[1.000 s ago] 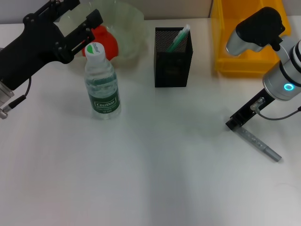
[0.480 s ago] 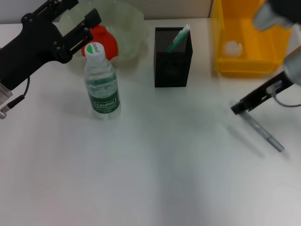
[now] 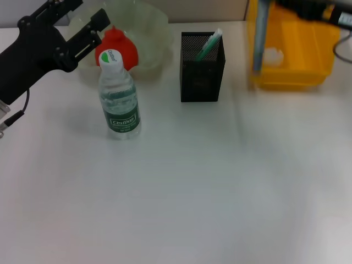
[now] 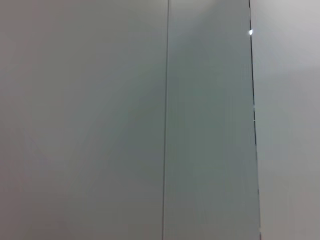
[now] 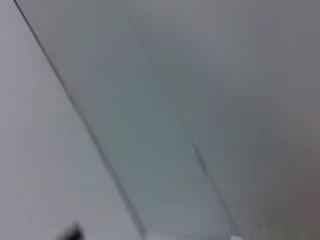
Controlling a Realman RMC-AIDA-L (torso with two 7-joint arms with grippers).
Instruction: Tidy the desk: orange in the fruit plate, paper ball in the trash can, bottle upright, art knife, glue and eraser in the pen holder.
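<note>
the right gripper (image 3: 308, 8), upper right, clamped on the art knife (image 3: 259, 38), must carry it left and lower it into the pen holder (image 3: 202, 69); left gripper (image 3: 82, 25) apart, idle upper left.

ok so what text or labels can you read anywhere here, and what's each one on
Water bottle label: white brand word on a green band, too blurred to read for sure.
Bottle cap: small green print, too small to read.
Pen holder, yellow bin, fruit plate: no text visible.

Left gripper (image 3: 82, 25) raised far-left (fingers apart), right arm far-right
</note>
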